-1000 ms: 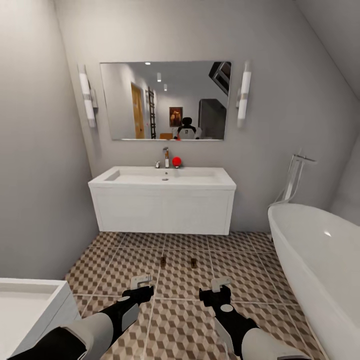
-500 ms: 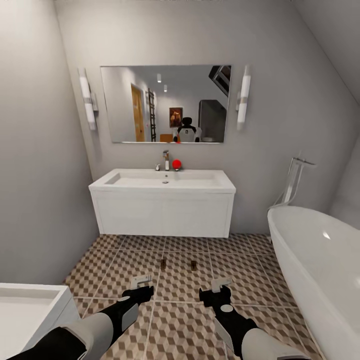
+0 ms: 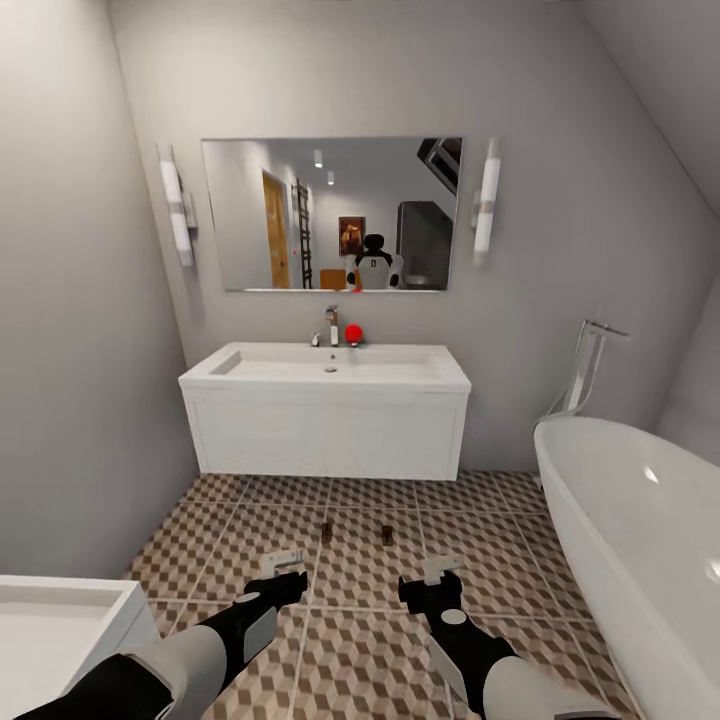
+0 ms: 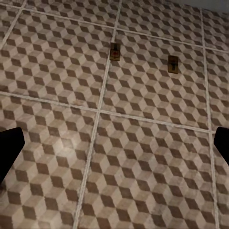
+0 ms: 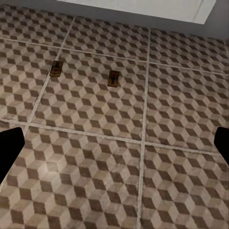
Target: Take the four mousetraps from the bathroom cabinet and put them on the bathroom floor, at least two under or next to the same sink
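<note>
The left gripper [image 3: 284, 565] hangs low over the bathroom floor [image 3: 240, 520] with its jaws spread and nothing in them, and the right gripper [image 3: 437, 572] beside it is likewise spread and empty. Two mousetraps [image 3: 325, 529] lie flat on the tiles just ahead of and between them, in front of the sink [image 3: 325, 365], the left one [image 4: 115, 51] nearer the left arm, the other [image 5: 113, 78] nearer the right, long axes pointing roughly toward the basin. The cube-patterned tiles run glossy and level, with a mirror [image 3: 330, 212] above and a white bathtub [image 3: 640, 530] at the right.
</note>
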Controlling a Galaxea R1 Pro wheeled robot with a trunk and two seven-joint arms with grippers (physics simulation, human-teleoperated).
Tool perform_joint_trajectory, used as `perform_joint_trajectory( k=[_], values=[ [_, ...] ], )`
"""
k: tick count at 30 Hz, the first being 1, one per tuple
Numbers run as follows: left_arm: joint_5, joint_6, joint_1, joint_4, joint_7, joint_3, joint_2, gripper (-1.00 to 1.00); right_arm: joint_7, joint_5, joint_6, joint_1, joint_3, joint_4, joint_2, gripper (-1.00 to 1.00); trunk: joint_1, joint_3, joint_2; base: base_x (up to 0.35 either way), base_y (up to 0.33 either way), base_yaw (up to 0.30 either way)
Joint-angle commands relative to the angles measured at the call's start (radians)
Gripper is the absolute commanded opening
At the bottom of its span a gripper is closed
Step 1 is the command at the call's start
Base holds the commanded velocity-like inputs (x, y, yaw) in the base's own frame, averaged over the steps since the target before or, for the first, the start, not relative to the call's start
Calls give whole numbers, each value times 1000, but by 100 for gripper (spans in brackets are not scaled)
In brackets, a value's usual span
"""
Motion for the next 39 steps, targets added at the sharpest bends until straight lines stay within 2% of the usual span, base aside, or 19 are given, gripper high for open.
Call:
perform_joint_trajectory(
  k=[1,39],
  values=[
    [7,-3,-1,0,3,-8,0,100,-6,9,-2,-1,-1,1,0,100,-4,2,7,0,0,0],
    [7,-3,-1,0,3,-8,0,100,-6,9,-2,-1,-1,2,0,100,-150,121,273,0,0,0]
  ],
)
